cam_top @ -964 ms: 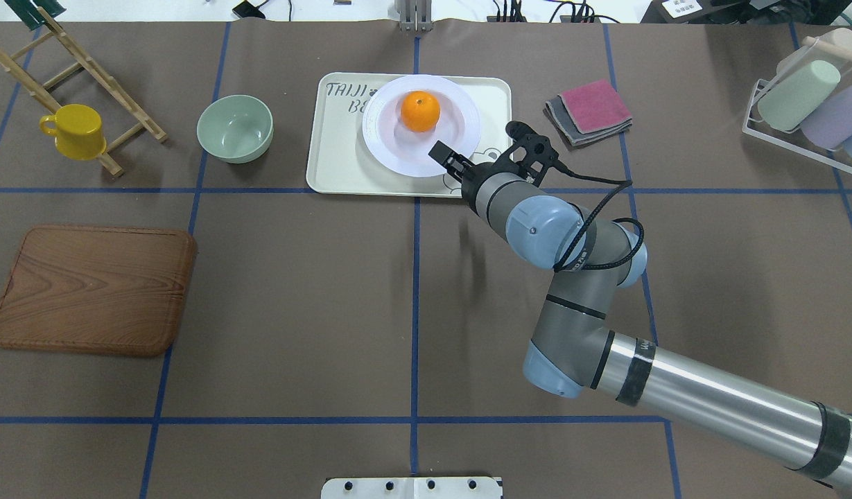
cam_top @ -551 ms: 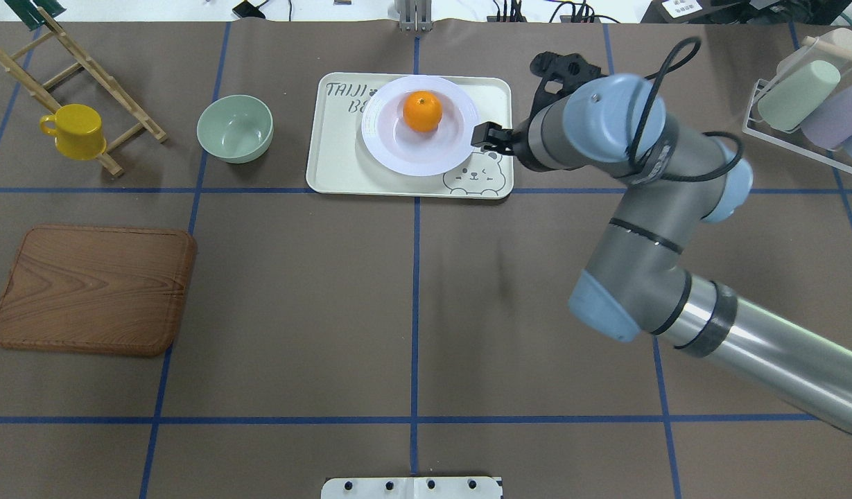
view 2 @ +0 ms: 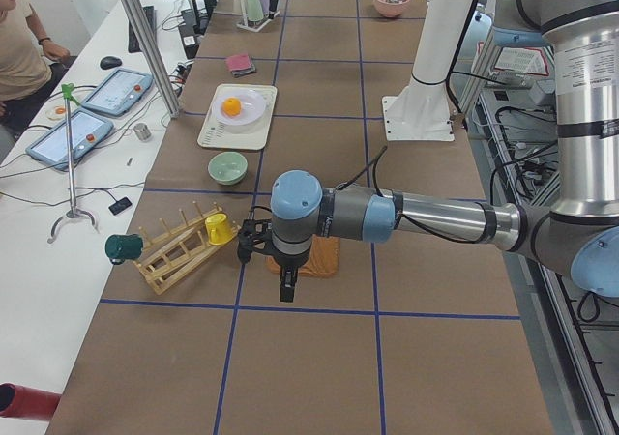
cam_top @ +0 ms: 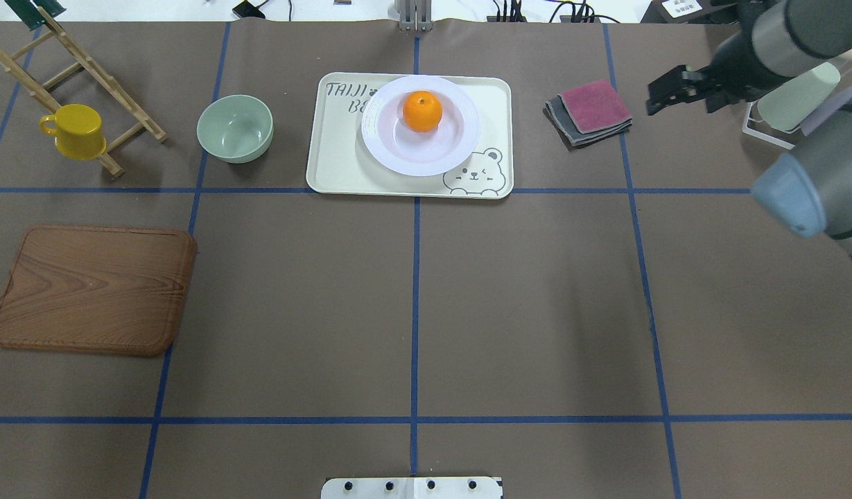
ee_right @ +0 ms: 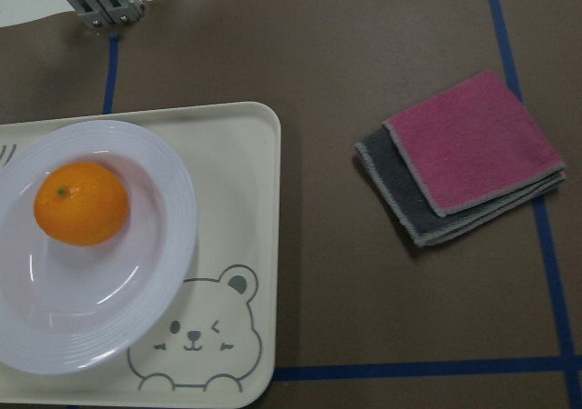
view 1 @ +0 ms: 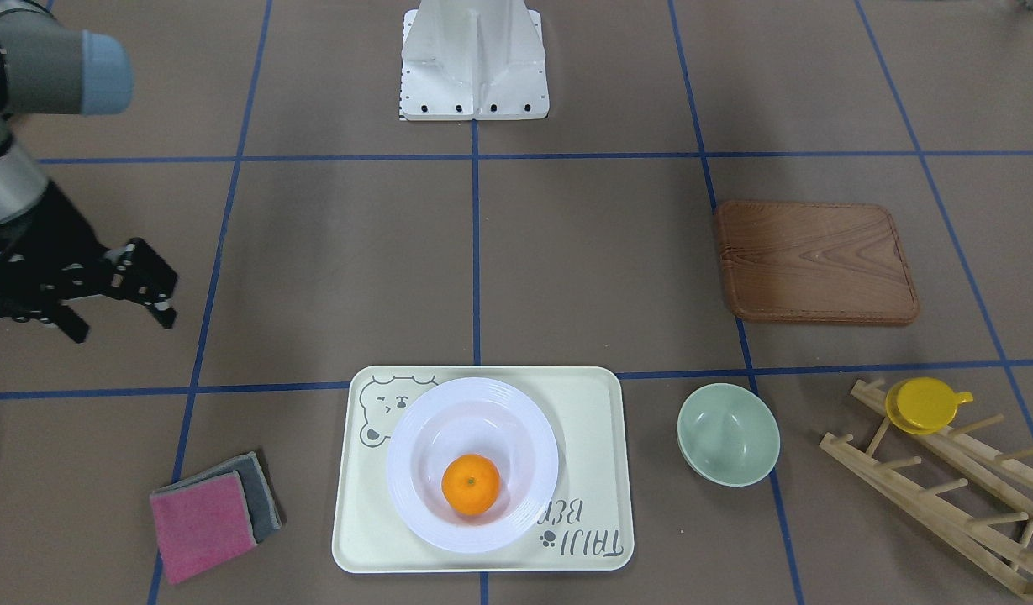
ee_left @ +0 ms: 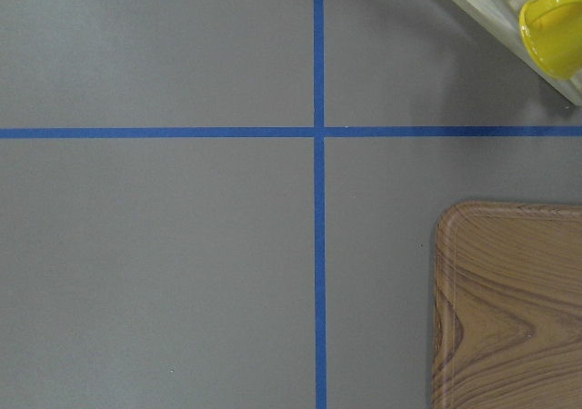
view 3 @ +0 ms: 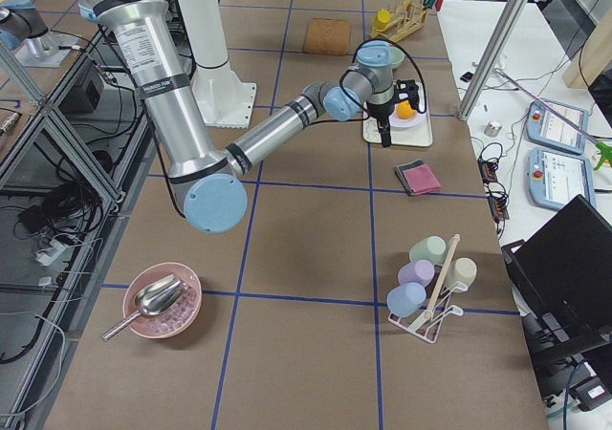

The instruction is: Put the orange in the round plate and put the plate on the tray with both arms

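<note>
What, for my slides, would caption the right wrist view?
Goal state: orange in white plate on bear tray, folded cloths beside.

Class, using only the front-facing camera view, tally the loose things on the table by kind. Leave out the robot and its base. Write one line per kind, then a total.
Orange: 1
Round plate: 1
Tray: 1
Green bowl: 1
Yellow cup: 1
Wooden board: 1
Wooden rack: 1
Cloths: 2, pink cloth and grey cloth
Total: 9
</note>
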Robot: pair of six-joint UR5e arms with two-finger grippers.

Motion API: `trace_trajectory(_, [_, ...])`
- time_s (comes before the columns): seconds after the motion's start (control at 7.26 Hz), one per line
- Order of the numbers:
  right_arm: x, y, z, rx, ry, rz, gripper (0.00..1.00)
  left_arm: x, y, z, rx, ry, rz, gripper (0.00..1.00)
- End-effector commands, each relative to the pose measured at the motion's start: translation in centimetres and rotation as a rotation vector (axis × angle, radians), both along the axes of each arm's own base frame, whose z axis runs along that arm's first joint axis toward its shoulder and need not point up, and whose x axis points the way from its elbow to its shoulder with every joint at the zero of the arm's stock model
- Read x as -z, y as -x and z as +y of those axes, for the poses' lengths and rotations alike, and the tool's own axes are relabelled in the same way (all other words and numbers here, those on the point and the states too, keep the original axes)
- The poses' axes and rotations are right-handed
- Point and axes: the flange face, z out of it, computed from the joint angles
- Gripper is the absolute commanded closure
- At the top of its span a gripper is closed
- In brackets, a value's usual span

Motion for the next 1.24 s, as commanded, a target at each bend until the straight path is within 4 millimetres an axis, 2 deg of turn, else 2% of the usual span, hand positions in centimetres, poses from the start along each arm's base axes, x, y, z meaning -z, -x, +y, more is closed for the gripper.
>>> trace_trajectory(0.0, [-10.0,-10.1,2.0,0.142,-0.112,0.109,0.00,0.4,0.0,-0.4,0.000,-0.017,-0.003,0.00])
trace_trajectory(0.28, [-16.8,-17.4,5.2,0.211,-0.139,0.134,0.00,-1.0,0.1,0.7,0.004,0.013,-0.011,0.00])
trace_trajectory(0.41, [-19.2,-20.4,6.8,0.227,-0.127,0.149,0.00,-2.2,0.0,2.0,-0.002,0.023,-0.015,0.00])
trace_trajectory(0.55, [-22.3,-23.0,9.2,0.254,-0.097,0.166,0.00,-1.5,0.0,1.9,-0.003,-0.008,-0.005,0.00])
trace_trajectory(0.69, [-25.7,-25.3,10.9,0.279,-0.088,0.177,0.00,-2.2,-0.2,2.0,-0.008,0.006,-0.003,0.00])
trace_trajectory(0.83, [-28.6,-27.0,12.8,0.281,-0.062,0.176,0.00,-1.3,-0.2,2.1,-0.007,-0.006,-0.004,0.00])
trace_trajectory(0.96, [-30.6,-27.6,13.8,0.268,-0.016,0.170,0.00,-1.3,-0.2,2.0,-0.008,-0.010,-0.004,0.00])
trace_trajectory(1.1, [-31.1,-27.6,14.4,0.264,0.004,0.167,0.00,-1.5,-0.3,2.2,-0.010,-0.002,-0.002,0.00])
